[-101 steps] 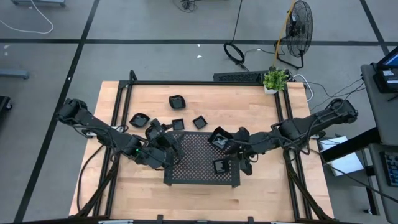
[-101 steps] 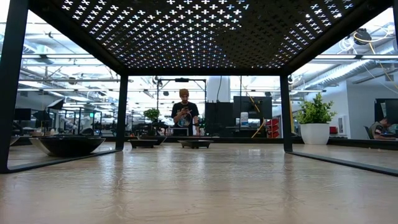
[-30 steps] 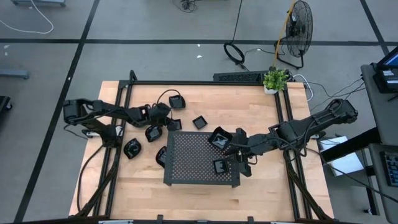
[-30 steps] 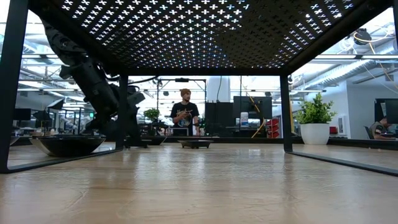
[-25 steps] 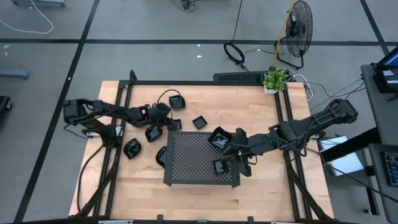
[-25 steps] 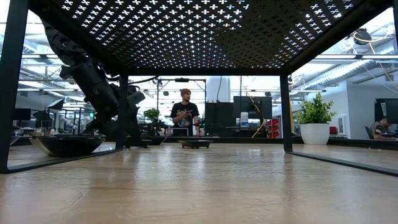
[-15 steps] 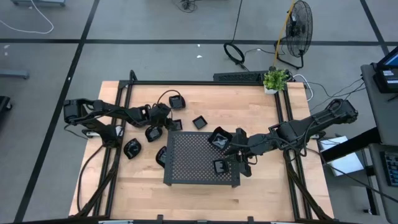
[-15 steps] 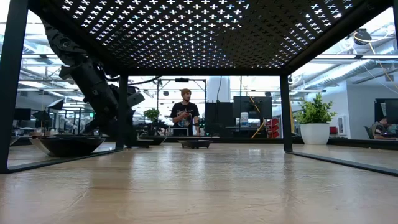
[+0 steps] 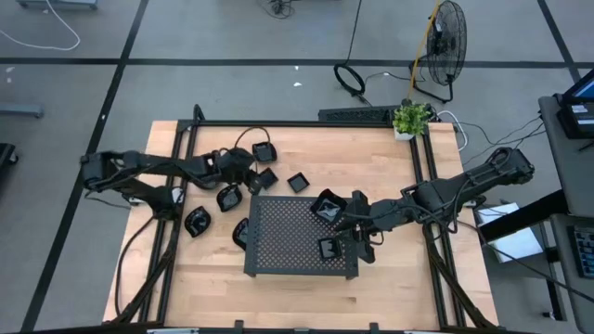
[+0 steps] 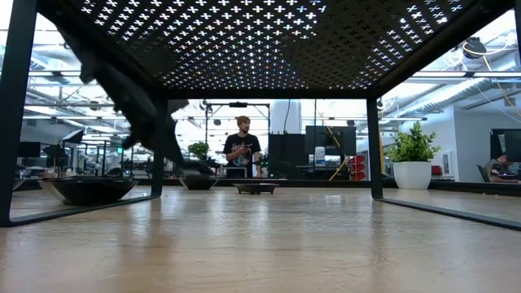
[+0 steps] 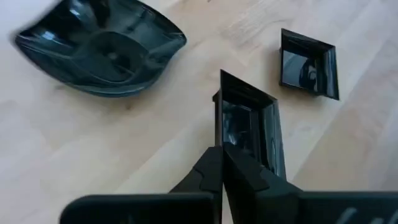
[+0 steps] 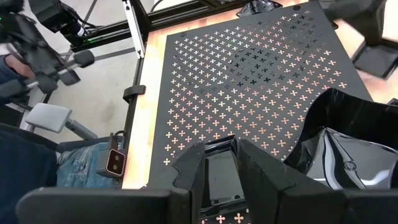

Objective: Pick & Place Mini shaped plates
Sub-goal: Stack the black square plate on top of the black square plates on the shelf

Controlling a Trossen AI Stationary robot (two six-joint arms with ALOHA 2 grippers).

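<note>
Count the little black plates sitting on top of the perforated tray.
2. An angular plate lies at the tray's back right corner; a square plate near its front right is under the right gripper. None seem hidden.

A robotics lab: framed workbench (image 9: 306,288), floor fan (image 9: 447,37), cables

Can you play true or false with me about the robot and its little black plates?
1. The left gripper is shut on a square plate. True.
2. The tray holds no plates. False: two sit on it.
3. The right gripper is over the tray. True.
4. A cat sits by the table's far corner. False: a potted plant stands there.
</note>
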